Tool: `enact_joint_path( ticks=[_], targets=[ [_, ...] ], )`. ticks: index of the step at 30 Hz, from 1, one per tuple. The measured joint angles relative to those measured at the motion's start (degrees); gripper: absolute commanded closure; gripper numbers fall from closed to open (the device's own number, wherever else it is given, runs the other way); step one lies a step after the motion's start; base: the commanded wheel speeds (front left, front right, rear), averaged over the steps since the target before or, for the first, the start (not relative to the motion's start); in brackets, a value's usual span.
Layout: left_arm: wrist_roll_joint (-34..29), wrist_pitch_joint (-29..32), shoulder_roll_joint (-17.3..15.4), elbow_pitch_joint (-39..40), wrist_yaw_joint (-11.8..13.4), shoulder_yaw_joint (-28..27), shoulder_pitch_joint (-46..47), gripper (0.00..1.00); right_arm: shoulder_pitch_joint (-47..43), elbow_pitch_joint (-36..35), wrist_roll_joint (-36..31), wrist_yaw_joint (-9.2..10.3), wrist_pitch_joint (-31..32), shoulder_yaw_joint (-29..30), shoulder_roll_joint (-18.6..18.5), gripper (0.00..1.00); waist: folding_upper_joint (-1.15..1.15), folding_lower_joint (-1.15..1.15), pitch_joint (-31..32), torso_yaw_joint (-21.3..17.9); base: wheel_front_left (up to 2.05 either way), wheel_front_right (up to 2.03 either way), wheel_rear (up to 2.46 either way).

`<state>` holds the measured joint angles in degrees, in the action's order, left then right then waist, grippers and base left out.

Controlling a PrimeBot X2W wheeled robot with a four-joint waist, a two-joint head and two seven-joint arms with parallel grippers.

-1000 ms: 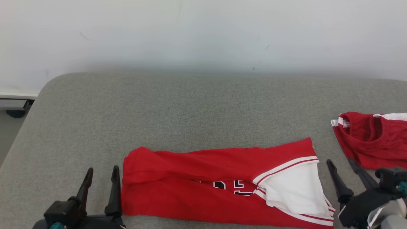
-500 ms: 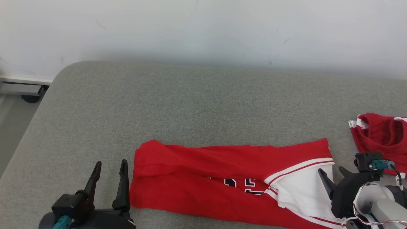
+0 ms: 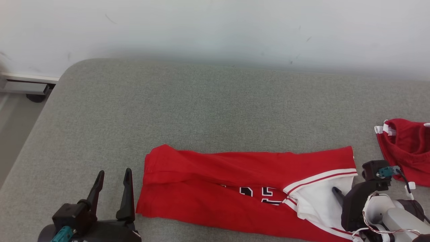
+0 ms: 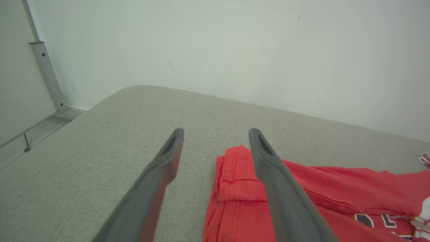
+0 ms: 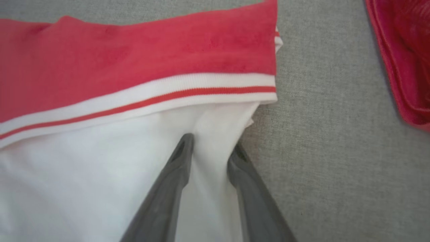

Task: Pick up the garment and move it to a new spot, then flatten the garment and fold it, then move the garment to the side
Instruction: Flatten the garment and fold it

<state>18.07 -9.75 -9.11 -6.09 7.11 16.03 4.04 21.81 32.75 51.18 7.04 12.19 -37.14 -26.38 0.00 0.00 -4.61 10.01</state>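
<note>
Gripping folded garment [image 3: 218, 188], right end effector [image 5: 210, 148], left end effector [image 3: 113, 173] spread wide, empty, 2nd garment [image 3: 408, 148] apart.

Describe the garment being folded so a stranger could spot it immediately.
On the grey padded table, look near the front edge. The jersey there lies in a long red band with black-and-white numbers and a white panel at its right end; the other red garment, far right, is crumpled and shows no numbers.
</note>
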Motion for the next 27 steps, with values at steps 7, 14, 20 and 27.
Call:
enact_joint_path(
  ticks=[7, 14, 20, 27],
  targets=[
    [-0.42, 0.24, 0.13, -0.19, 0.0, -0.2, 0.0, 0.0, 1.14, 0.82, 0.22, -1.07, 0.92, -0.25, 0.1, 1.0, 0.0, 0.0, 0.24, -0.56, 0.0, 0.0, 0.0],
    [-0.41, 0.97, 0.15, -0.29, 0.0, -0.23, -0.04, 0.0, 1.1, 1.02, 0.18, -2.13, 0.03, 1.38, -4.0, 1.0, 0.0, 0.0, 0.98, -1.89, 0.0, 0.0, 0.0],
    [-0.41, 1.41, 0.64, -0.27, 0.0, 0.21, -0.13, 0.0, 0.87, -3.48, 6.83, -8.38, -0.16, 4.48, -3.9, 1.0, 0.0, 0.0, 1.53, -3.06, 0.0, 0.0, 0.0],
    [-0.4, 1.74, 0.77, -0.33, 0.0, 0.46, -0.15, 0.0, 0.88, -11.18, 13.65, -13.18, 3.07, 5.87, -3.45, 1.0, 0.0, 0.0, 1.93, -3.49, 0.0, 0.0, 0.0]
  ],
)
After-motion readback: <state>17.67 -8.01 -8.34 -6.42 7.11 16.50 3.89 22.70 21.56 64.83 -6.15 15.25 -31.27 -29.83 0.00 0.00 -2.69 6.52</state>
